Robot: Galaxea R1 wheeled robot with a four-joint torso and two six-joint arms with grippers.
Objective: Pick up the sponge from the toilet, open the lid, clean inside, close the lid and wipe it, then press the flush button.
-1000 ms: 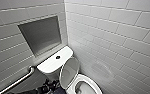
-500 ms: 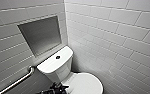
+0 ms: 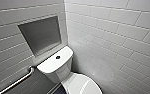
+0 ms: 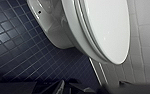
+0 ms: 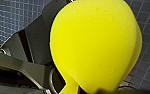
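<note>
The sponge (image 5: pixel 96 42) is up off the toilet and in the right gripper (image 5: pixel 77 87), squeezed so hard that its yellow body bulges into a rounded lump and narrows to a pinched waist at the gripper end. It hangs above the dark blue tiled floor (image 5: pixel 13 20), touching nothing else.

The toilet (image 3: pixel 63 68) stands in the corner of the room. Its lid (image 3: pixel 83 83) is down, flat on the seat, and the left wrist view shows the closed lid and the bowl's outer side from low down. On the flat tank top, in the middle, sits the flush button (image 3: pixel 57 57) — small, dark and round.

The left gripper (image 4: pixel 66 88) hangs low just beside the bowl and over the floor, holding nothing that I can see; whether it is spread or closed I cannot tell.

Behind the tank, in the far wall, is a grey square recess (image 3: pixel 42 35). Left of the tank a metal grab bar (image 3: pixel 21 78) runs along that wall. On the right, the side wall (image 3: pixel 111 37) of pale tiles stands near the bowl.
</note>
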